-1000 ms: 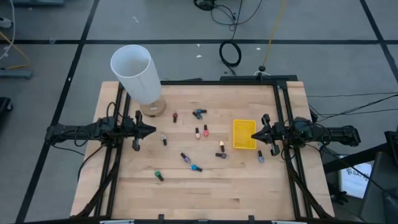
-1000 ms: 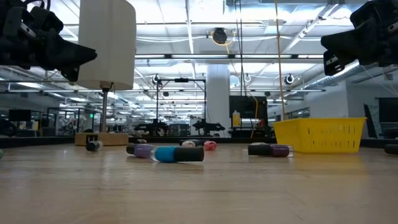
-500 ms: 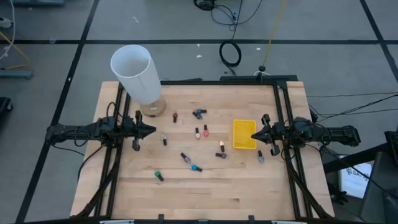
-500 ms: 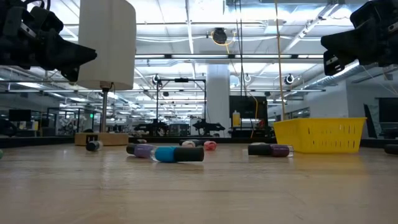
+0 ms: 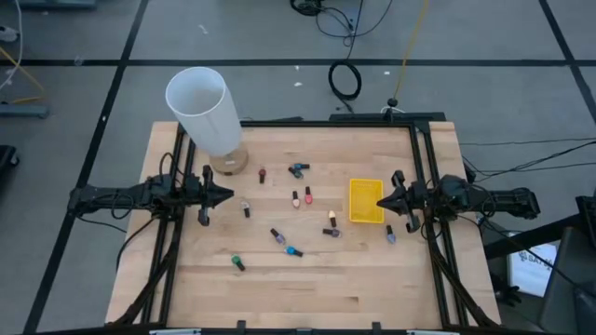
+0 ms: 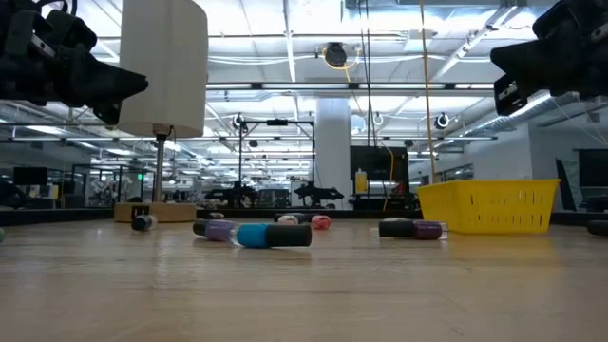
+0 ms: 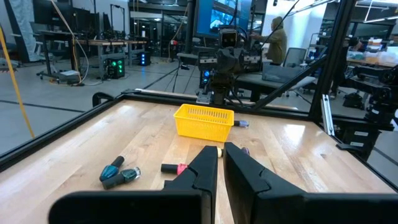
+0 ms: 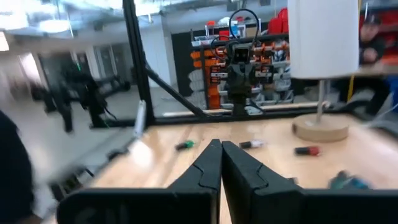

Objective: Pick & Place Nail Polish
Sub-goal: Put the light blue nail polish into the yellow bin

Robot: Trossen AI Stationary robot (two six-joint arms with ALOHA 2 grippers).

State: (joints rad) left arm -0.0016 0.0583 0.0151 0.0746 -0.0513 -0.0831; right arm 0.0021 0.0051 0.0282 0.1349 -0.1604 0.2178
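Two grippers parked, bottles scattered between them.
Left gripper (image 5: 226, 195) and right gripper (image 5: 380, 201), both clenched empty; a purple bottle (image 5: 391, 236) lies just beside the basket (image 5: 365, 201), nearest the right.

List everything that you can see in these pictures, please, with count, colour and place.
nail polish bottles: about a dozen, mixed colours with dark caps, scattered over the table's middle, one near the right edge
bin: one, yellow, right part of the table
cylinder: one, white, on a round wooden base at the far left corner
table: one, light wood, black frame
cable coil: one, black, on the floor beyond the table
left hand: dark, left edge, fingers together, holding nothing
right hand: dark, right edge beside the bin, fingers together, holding nothing
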